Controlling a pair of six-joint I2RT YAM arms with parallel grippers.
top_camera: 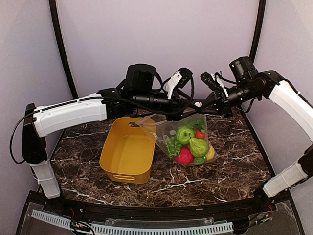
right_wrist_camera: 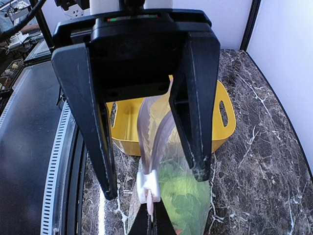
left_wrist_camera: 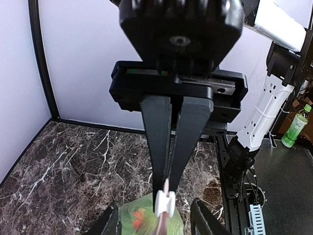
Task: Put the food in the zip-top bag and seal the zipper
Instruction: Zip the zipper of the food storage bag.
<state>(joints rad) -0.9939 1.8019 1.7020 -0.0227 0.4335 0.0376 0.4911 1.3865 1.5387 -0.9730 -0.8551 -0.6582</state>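
Note:
The zip-top bag (top_camera: 172,132) hangs from its mouth edge above the table, with the food (top_camera: 190,144) inside: green round pieces, red balls, a yellow lemon (top_camera: 211,154). My right gripper (right_wrist_camera: 152,226) is shut on the end of the zipper (right_wrist_camera: 155,132), right behind the white slider (right_wrist_camera: 148,186). My left gripper (left_wrist_camera: 157,220) is open, with its fingers on either side of the slider (left_wrist_camera: 165,201). Past the slider, toward the tub, the two zipper strips stand apart. Both grippers meet in the top view, left (top_camera: 193,108) and right (top_camera: 209,105).
A yellow tub (top_camera: 128,155) with handle slots stands on the dark marble table (top_camera: 220,176) just left of the bag, and it looks empty. Purple walls close in the back and sides. The table's front edge drops to a black frame (left_wrist_camera: 230,161).

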